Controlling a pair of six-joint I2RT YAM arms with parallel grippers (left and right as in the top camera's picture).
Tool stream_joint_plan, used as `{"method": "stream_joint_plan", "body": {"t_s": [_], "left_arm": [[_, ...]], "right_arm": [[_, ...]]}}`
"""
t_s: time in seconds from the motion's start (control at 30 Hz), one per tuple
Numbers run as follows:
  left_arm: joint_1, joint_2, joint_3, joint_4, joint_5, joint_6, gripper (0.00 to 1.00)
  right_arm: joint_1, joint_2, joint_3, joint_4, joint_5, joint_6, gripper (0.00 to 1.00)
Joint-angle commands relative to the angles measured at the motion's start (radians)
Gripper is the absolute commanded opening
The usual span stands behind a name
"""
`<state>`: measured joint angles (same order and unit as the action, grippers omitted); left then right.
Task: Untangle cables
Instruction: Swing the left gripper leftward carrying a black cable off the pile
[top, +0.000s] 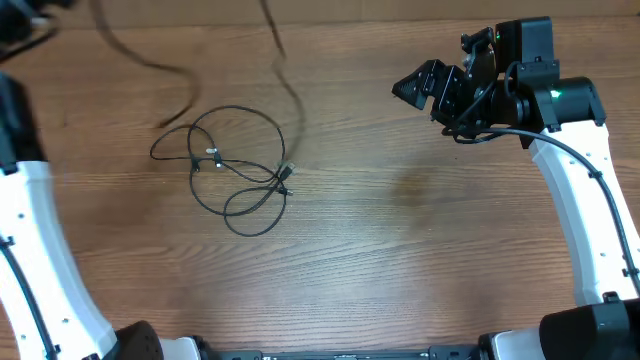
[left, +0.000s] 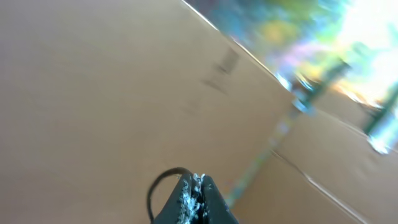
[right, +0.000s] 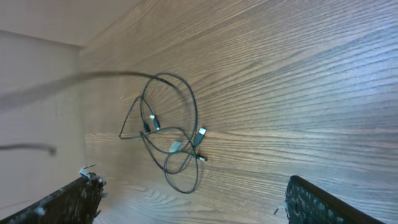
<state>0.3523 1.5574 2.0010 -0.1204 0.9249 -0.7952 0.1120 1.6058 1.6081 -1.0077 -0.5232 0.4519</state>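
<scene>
The cables lie as a loose tangle of thin black loops with small silvery plugs on the wooden table, left of centre. They also show in the right wrist view. Two blurred strands hang down from the top edge. My left gripper is shut on a thin black cable that curls out beside its jaws, raised off the table at the far left. My right gripper is open and empty, hovering at the back right, well apart from the tangle; the right wrist view shows its jaws spread wide.
The wooden table spans the view. White arm links run down the left side and the right side. Dark arm bases sit at the front edge. A brown cardboard surface fills the left wrist view.
</scene>
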Motion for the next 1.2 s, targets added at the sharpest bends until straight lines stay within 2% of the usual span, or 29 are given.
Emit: {"method": "stream_joint_plan", "body": {"t_s": [0.0,0.17,0.27,0.3,0.33,0.4,0.43,0.53,0.63,0.73,0.8,0.87,0.9,0.97,1.07,1.1,1.13,1.17], "left_arm": [[0.221,0.004,0.012,-0.002,-0.042,-0.107,0.04],[0.504,0.004,0.011,-0.036,-0.04,-0.097,0.04],[0.532,0.004,0.011,-0.273,0.007,-0.012,0.04],[0.507,0.004,0.01,-0.549,-0.093,0.137,0.04],[0.483,0.007,0.01,-0.685,-0.218,0.193,0.04],[0.424,0.017,-0.008,-0.837,-0.479,0.224,0.04],[0.394,0.024,-0.026,-0.864,-0.574,0.224,0.04],[0.334,0.042,-0.111,-0.846,-0.758,0.185,0.04],[0.327,0.067,-0.173,-0.802,-0.931,0.009,0.04],[0.328,0.084,-0.174,-0.769,-1.118,-0.061,0.04],[0.328,0.088,-0.174,-0.702,-1.251,-0.005,0.04],[0.328,0.1,-0.174,-0.635,-1.318,0.067,0.04],[0.328,0.136,-0.175,-0.521,-1.352,0.135,0.04],[0.328,0.186,-0.175,-0.417,-1.337,0.213,0.04],[0.326,0.256,-0.175,-0.362,-1.264,0.295,0.04],[0.326,0.297,-0.175,-0.361,-1.237,0.314,0.07],[0.326,0.328,-0.175,-0.362,-1.229,0.324,0.16],[0.326,0.361,-0.175,-0.367,-1.217,0.343,0.36]], "right_arm": [[-0.003,-0.005,-0.005,0.002,0.019,-0.016,0.92],[-0.003,-0.005,-0.005,-0.01,0.034,-0.016,0.92],[-0.003,-0.005,-0.005,-0.047,0.041,-0.016,0.92],[-0.003,-0.005,-0.005,-0.074,0.041,-0.016,0.92],[-0.003,-0.005,-0.005,-0.088,0.042,-0.016,0.92],[-0.003,-0.005,-0.005,-0.099,0.06,-0.016,0.92],[-0.003,-0.005,-0.005,-0.102,0.083,-0.016,0.92],[-0.003,-0.005,-0.005,-0.103,0.086,-0.016,0.91],[-0.003,-0.005,-0.005,-0.121,0.089,-0.031,0.92],[-0.001,-0.005,-0.005,-0.139,0.092,-0.062,0.92],[-0.001,-0.005,-0.005,-0.144,0.101,-0.064,0.92],[-0.001,-0.005,-0.006,-0.15,0.105,-0.065,0.92],[-0.001,-0.005,-0.008,-0.151,0.105,-0.067,0.92],[-0.001,-0.005,-0.013,-0.154,0.119,-0.068,0.92],[-0.001,-0.005,-0.021,-0.161,0.146,-0.068,0.92],[-0.001,-0.005,-0.026,-0.161,0.153,-0.068,0.92],[-0.001,-0.005,-0.027,-0.162,0.157,-0.068,0.91],[-0.001,-0.005,-0.03,-0.161,0.157,-0.068,0.92]]}}
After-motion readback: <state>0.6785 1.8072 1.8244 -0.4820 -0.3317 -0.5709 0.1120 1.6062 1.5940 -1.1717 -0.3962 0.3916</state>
